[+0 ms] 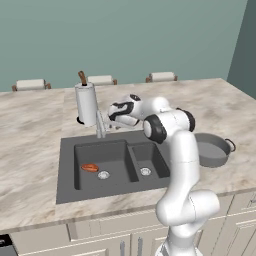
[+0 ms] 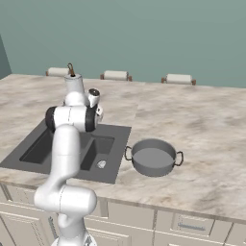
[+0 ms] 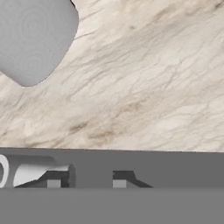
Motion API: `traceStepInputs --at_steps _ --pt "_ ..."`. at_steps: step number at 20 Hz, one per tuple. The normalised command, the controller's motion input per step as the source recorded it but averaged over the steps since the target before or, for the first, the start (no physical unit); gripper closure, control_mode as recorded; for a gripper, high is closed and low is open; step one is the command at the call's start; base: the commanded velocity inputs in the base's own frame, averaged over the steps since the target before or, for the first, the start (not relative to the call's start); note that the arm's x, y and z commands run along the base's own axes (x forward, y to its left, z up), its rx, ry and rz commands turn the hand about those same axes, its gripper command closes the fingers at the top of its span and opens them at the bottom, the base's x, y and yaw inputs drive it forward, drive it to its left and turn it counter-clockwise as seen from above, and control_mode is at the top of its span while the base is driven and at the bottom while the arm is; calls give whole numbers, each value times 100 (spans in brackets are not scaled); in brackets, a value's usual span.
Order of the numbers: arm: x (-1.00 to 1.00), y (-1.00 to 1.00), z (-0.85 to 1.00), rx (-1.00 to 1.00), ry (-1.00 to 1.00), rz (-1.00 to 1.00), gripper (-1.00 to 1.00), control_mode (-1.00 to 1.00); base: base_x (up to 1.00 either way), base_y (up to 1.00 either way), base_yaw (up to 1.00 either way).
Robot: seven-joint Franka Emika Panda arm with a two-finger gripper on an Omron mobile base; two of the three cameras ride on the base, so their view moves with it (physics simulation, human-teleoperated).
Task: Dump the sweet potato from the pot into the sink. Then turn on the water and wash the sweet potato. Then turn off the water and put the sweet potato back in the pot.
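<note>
The sweet potato (image 1: pixel 90 167) lies on the floor of the left basin of the sink (image 1: pixel 67 172), near its drain, and the pot (image 2: pixel 153 158) stands empty on the surface (image 1: pixel 30 135) to the right of the sink, so the dumping looks done and the water step is in hand. The jaws (image 1: pixel 111 116) hang behind the sink by the faucet (image 1: pixel 100 125), just beside the paper-towel roll (image 1: pixel 86 104), holding nothing; the hand view shows the two tips partly apart. The next move probably calls for nudging the faucet handle. The potato sits well below and in front of the jaws, apart from them.
</note>
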Motion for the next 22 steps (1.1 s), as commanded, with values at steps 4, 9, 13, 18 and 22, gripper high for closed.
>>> traceStepInputs --at_steps 4,9,13,18,22 --pt "0 -61 -8 10 9 -10 100 -100 0 0 0" --pt "-10 -17 0 9 1 -8 100 -100 0 0 0" --pt "-19 0 0 6 0 -5 100 -100 0 0 0" --pt "-23 2 5 7 0 -1 100 -100 0 0 0" --pt "-6 20 15 11 6 0 100 -100 0 0 0"
